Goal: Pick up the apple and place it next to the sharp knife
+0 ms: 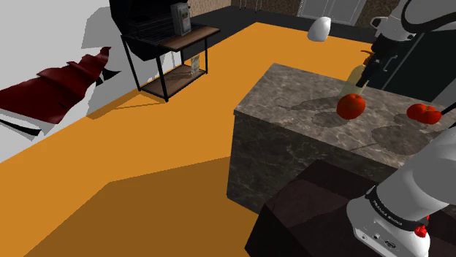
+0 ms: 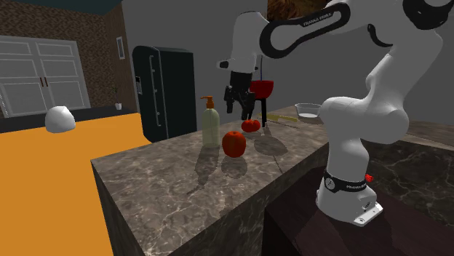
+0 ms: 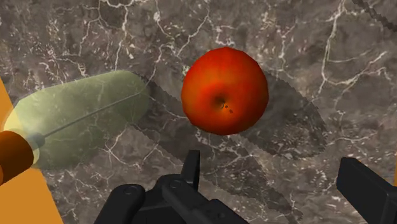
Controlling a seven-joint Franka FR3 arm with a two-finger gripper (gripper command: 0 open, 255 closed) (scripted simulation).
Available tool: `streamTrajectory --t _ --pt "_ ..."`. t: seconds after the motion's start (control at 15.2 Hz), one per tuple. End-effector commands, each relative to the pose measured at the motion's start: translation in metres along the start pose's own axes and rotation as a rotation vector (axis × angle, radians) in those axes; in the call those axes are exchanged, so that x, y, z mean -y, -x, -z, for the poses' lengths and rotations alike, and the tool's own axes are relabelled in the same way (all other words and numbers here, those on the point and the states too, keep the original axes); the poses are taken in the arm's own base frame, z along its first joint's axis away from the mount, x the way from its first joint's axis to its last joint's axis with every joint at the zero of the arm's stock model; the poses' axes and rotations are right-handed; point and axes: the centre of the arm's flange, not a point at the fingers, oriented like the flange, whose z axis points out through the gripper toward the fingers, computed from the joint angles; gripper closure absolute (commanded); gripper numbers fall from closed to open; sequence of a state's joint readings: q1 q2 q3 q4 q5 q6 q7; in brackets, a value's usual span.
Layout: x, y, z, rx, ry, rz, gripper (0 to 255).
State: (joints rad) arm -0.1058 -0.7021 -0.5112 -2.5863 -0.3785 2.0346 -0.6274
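Observation:
A red apple [image 1: 351, 106] [image 2: 233, 143] [image 3: 224, 90] stands on the dark marble counter [image 1: 292, 102] [image 2: 160, 189]. My black gripper [image 1: 373, 69] [image 2: 241, 105] [image 3: 277, 181] hangs open above the counter, a short way up from the apple and touching nothing. In the wrist view the apple lies just ahead of the fingertips [image 3: 191, 167], nearer that finger than the other. A pale green soap bottle [image 1: 358, 75] [image 2: 210, 124] [image 3: 83, 127] with an orange pump stands right beside the apple. A thin pale object [image 2: 280, 117], perhaps the knife, lies farther along the counter.
A smaller red fruit [image 1: 424, 112] [image 2: 251, 125] sits behind the apple, with a bright red seat or grill on black legs and a pale bowl [image 2: 308, 110] beyond. A black fridge [image 2: 164, 87] stands past the counter's edge. Orange floor holds a black shelf rack [image 1: 164, 51].

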Motion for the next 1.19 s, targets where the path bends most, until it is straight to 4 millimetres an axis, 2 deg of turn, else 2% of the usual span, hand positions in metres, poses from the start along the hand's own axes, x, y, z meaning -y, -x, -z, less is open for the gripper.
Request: streamTrajectory --t 0.0,0.07,0.59,1.06,1.12 --pt "-0.018 0.009 -0.017 0.007 0.005 0.017 0" --pt "-0.026 0.013 -0.024 0.010 0.007 0.023 0" --pt "-0.027 0.013 -0.064 0.010 0.007 0.023 0" --pt "-0.027 0.013 -0.063 0.010 0.007 0.023 0" --pt "-0.027 0.013 -0.063 0.010 0.007 0.023 255"
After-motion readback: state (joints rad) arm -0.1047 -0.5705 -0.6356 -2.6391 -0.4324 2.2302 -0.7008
